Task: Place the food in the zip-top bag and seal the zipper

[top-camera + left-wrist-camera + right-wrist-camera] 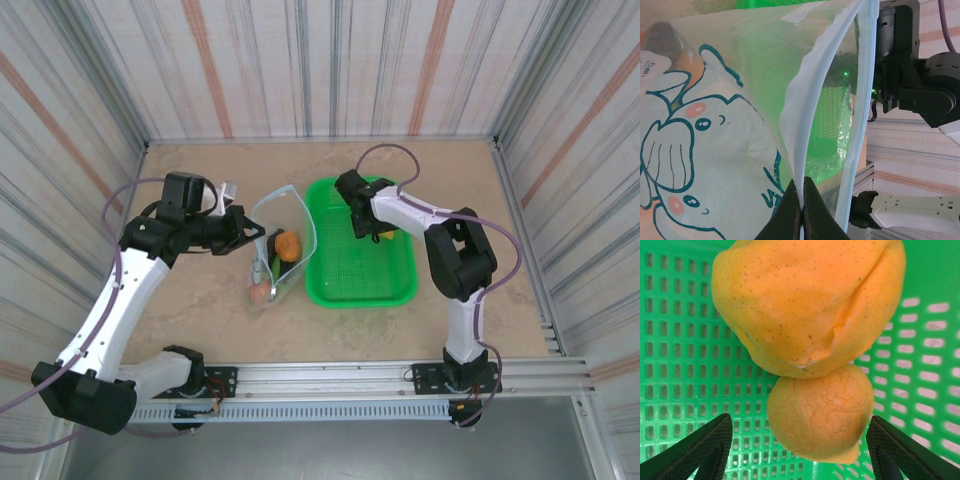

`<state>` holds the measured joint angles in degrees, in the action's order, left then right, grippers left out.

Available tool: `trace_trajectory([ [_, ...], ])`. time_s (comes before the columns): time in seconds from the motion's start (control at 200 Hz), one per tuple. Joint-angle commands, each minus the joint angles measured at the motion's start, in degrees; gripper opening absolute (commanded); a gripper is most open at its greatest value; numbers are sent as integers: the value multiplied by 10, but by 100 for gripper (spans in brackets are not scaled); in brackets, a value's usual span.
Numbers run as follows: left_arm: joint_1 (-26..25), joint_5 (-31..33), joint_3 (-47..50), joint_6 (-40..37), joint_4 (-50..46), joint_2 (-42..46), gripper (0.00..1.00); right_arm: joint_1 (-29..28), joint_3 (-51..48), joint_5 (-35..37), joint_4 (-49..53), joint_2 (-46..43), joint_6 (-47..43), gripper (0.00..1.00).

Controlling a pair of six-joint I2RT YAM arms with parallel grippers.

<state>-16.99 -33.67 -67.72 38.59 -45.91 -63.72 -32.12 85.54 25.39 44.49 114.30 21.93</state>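
The clear zip-top bag (283,232) stands with its mouth open beside the basket, an elephant print on its side (700,130). My left gripper (243,230) is shut on the near lip of the pale blue zipper (807,115), pinching it at the fingertips (802,182). Inside the bag lie an orange fruit (288,245) and more food lower down (260,291). My right gripper (362,222) hangs open in the basket. Its fingers straddle a small round orange fruit (820,412) that touches a larger yellow fruit (805,305). The gripper (800,419) grips nothing.
The green mesh basket (345,280) sits at mid-table, right of the bag, its floor (685,340) under the fruits. The right arm (920,90) shows beyond the bag's mouth. Striped walls enclose the sandy table.
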Motion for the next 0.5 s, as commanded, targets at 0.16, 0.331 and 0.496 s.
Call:
trace_trajectory([
  [0.16,-2,-17,6,-9,11,13,0,13,5,-67,-24,30,-2,72],
  [0.331,-1,-14,12,-8,10,19,0,13,-1,-71,-37,31,0,66],
  [0.496,-2,-12,14,-7,9,21,0,12,-3,-70,-37,19,3,54],
])
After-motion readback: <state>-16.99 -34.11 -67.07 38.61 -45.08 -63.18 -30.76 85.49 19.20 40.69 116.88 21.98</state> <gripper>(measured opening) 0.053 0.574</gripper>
